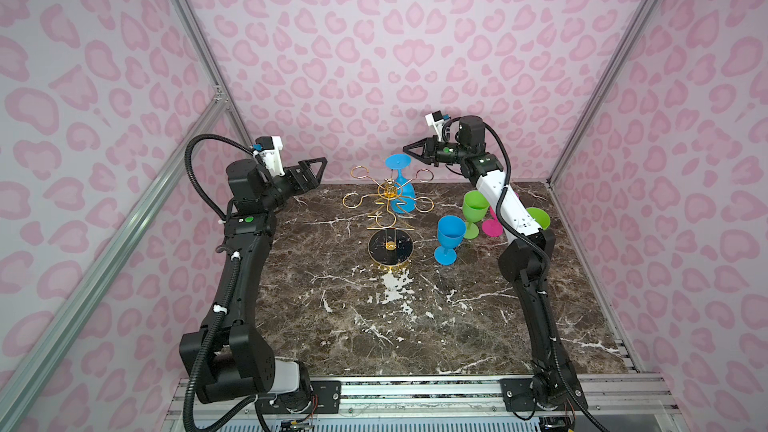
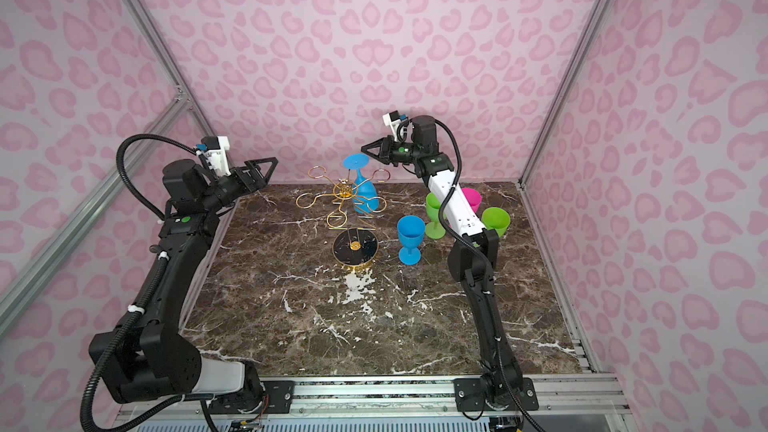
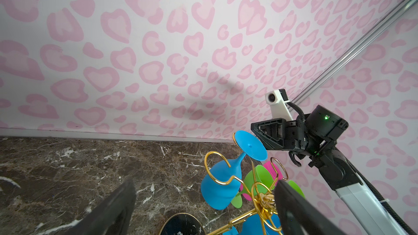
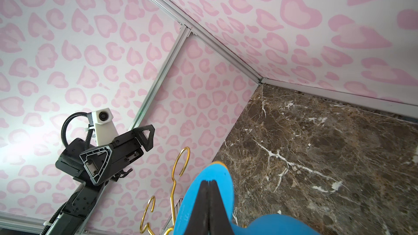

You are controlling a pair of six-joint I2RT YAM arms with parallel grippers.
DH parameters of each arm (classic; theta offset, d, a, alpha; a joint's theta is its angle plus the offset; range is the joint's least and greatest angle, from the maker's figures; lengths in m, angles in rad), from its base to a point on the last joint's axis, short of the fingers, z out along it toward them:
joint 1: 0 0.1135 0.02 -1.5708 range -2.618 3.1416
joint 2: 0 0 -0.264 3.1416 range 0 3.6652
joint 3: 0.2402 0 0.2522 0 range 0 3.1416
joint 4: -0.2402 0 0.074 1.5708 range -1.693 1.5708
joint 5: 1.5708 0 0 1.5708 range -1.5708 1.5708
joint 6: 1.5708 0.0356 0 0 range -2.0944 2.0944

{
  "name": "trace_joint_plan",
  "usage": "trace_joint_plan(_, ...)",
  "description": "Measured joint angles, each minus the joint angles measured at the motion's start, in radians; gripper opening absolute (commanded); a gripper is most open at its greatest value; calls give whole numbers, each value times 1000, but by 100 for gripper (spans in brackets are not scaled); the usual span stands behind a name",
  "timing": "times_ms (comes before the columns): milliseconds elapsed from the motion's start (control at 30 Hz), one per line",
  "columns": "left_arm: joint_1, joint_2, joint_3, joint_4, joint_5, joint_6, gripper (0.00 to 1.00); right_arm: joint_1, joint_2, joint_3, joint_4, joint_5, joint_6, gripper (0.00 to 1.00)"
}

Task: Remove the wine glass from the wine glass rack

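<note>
Your right hand (image 1: 406, 150) (fingers pressed together) sits at the upturned foot of the wine glass (image 1: 403, 197), which hangs behind the wine glass rack (image 1: 380, 243) post. Your left hand (image 1: 313, 172), spread, is farther off.

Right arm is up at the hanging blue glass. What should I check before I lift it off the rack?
1. The right gripper is shut: ok.
2. Firm pinch on the foot of the wine glass: cannot tell. In the right wrist view the closed fingers lie across the foot's face.
3. Glass hangs upside down with its stem in a loop of the wine glass rack: ok.
4. The left gripper is open and apart from the rack: ok.
5. Bare table in front of the rack for set-down: ok.
</note>
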Motion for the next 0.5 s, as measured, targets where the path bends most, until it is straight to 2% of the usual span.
trace_joint_plan(133, 1, 0, -1, 0, 2, 0, 97, 0, 0, 0, 6, 0, 4, 2)
trace_joint_plan(267, 2, 0, -1, 0, 3, 0, 97, -1, 0, 0, 7, 0, 4, 23)
trace_joint_plan(500, 4, 0, -3, 0, 4, -4, 97, -10, -8, 0, -17, 1, -13, 43)
